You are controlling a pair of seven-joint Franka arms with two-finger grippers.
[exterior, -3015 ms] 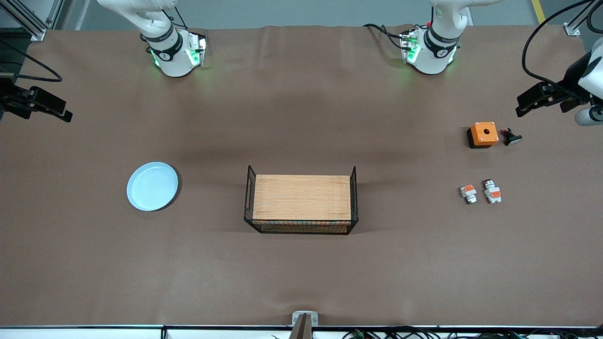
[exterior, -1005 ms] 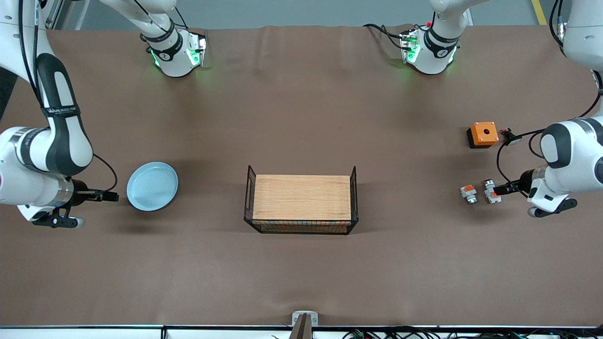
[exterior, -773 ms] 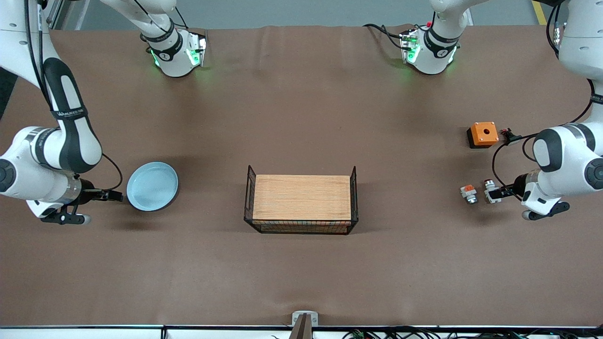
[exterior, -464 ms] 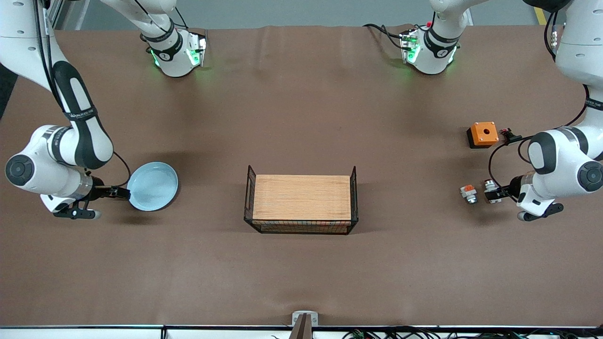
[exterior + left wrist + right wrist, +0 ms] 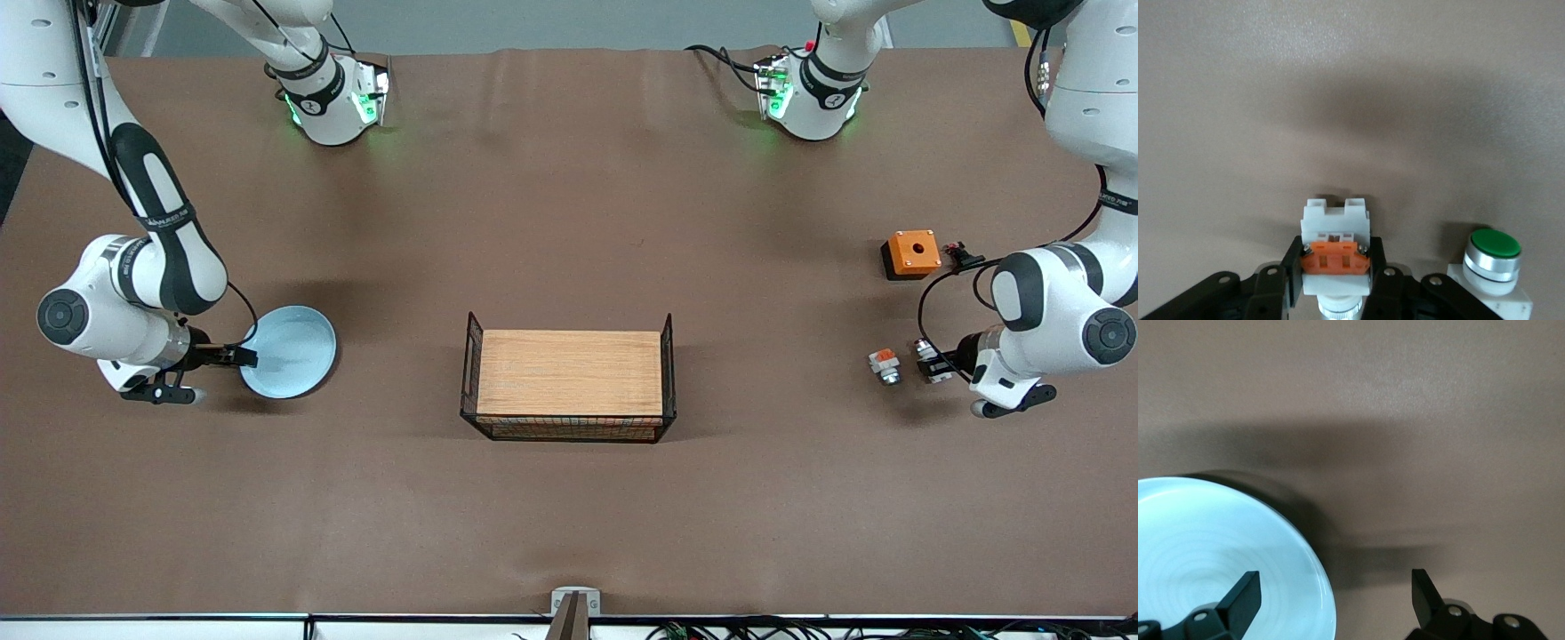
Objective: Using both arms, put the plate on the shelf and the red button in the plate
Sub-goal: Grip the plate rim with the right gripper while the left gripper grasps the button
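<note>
Plate (image 5: 291, 350) lies flat on the brown worktop (image 5: 569, 498), well toward the right arm's end from the wire-sided wooden tray (image 5: 569, 384). From the front, the right pincer (image 5: 242, 358) sits at the plate's rim; the right wrist view shows its fingers (image 5: 1238, 600) apart, straddling that rim, one over the plate and one outside. The red button (image 5: 1336, 257) lies toward the left arm's end from the tray. Only the left wrist view shows the left pincer (image 5: 1336, 283) clamped on its sides, with a green-capped piece (image 5: 1493, 260) just beside.
</note>
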